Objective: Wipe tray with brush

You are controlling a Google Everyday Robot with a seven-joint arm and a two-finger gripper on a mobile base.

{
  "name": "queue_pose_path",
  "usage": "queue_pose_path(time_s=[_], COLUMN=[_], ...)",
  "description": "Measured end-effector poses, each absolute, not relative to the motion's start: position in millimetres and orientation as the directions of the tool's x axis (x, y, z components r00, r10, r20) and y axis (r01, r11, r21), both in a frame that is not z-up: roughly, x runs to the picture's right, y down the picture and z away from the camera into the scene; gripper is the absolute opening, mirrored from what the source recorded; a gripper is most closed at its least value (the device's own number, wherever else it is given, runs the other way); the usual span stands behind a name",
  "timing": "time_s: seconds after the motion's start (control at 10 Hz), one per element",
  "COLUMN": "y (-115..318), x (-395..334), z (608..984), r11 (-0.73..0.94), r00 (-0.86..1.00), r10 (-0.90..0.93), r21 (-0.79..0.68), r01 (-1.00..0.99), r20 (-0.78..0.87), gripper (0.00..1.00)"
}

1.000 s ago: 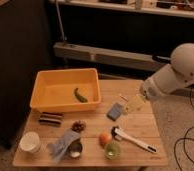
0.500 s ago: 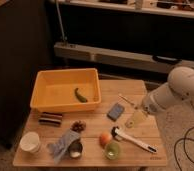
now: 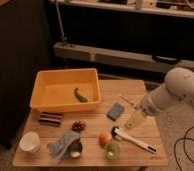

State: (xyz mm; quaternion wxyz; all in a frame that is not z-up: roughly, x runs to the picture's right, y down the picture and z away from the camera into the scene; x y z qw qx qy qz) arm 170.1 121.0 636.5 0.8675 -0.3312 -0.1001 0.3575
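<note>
The yellow-orange tray (image 3: pixel 41 102) sits at the back left of the wooden table, with a small dark green item (image 3: pixel 80 95) lying inside it. The white long-handled brush (image 3: pixel 133 140) lies flat near the front right edge, its rounded head toward the table's middle and its dark handle tip pointing right. My gripper (image 3: pixel 135 120) hangs from the white arm (image 3: pixel 175 92) high above the table, right of the tray. It looks open, and I see nothing in it.
A blue pad (image 3: pixel 116 111) and a thin metal spoon (image 3: pixel 126 100) lie left of and behind the gripper. Along the front are a white cup (image 3: pixel 30 142), a grey cloth (image 3: pixel 61 142), an orange fruit (image 3: pixel 105 138) and a green object (image 3: pixel 111 150). A dark block (image 3: pixel 50 118) lies by the tray.
The arm has swung down and toward the table's front. The gripper came down a little but is still high above the table. Nothing on the table has moved.
</note>
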Motion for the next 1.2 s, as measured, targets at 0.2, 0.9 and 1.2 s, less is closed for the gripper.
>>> queue_pose_path(time_s=[0.2,0.9,1.2], y=[144.1,215.6,225.8], x=[183.8,243.2,247.2], z=[662.4,775.3,784.1], r11=[0.587,0.662,0.644], r00=[0.759,0.839,0.851], r10=[0.647,0.534,0.519], r21=[-0.586,-0.565,-0.617], r01=[-0.558,-0.492,-0.453], r20=[-0.076,-0.105,-0.082], gripper=[0.80,0.80,0.80])
